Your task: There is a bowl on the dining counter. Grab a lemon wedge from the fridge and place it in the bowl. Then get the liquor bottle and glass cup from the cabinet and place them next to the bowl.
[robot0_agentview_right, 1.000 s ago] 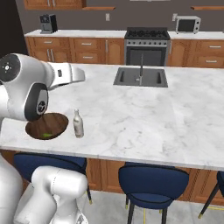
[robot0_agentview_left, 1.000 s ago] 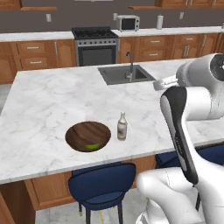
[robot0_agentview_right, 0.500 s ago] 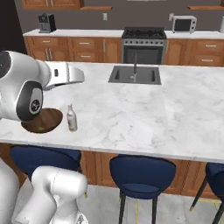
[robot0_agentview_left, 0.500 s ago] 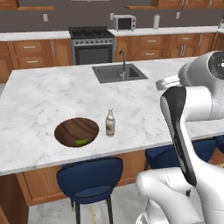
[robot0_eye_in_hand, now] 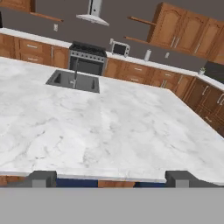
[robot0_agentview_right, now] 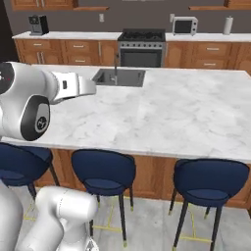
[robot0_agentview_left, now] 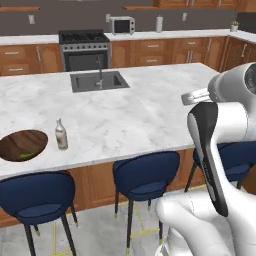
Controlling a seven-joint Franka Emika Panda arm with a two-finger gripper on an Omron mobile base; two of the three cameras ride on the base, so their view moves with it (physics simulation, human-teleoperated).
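Left base view: the bowl (robot0_agentview_left: pixel 22 145), shallow and dark brown, sits at the near left edge of the dining counter (robot0_agentview_left: pixel 150 107), with a small yellow-green lemon wedge (robot0_agentview_left: pixel 26 156) lying inside it toward its near rim. Just right of the bowl, apart from it, the liquor bottle (robot0_agentview_left: pixel 61 134) stands upright on the marble. Farther back on the counter and right of the bottle is the sink (robot0_agentview_left: pixel 98 80) with its faucet (robot0_agentview_left: pixel 100 76). Three dark blue stools (robot0_agentview_left: pixel 145 175) line the counter's near side. Beyond the counter, against the back wall, a stove (robot0_agentview_left: pixel 84 49) stands left of a microwave (robot0_agentview_left: pixel 122 24).

From the hand camera, the gripper (robot0_eye_in_hand: pixel 112 179) hangs over the counter's near edge with its two dark fingertips (robot0_eye_in_hand: pixel 42 178) spread wide apart and nothing between them; the sink lies beyond on the left of the marble top.

On the right base camera, the white arm (robot0_agentview_right: pixel 34 100) stands at the counter's near left side, with the sink just beyond it.
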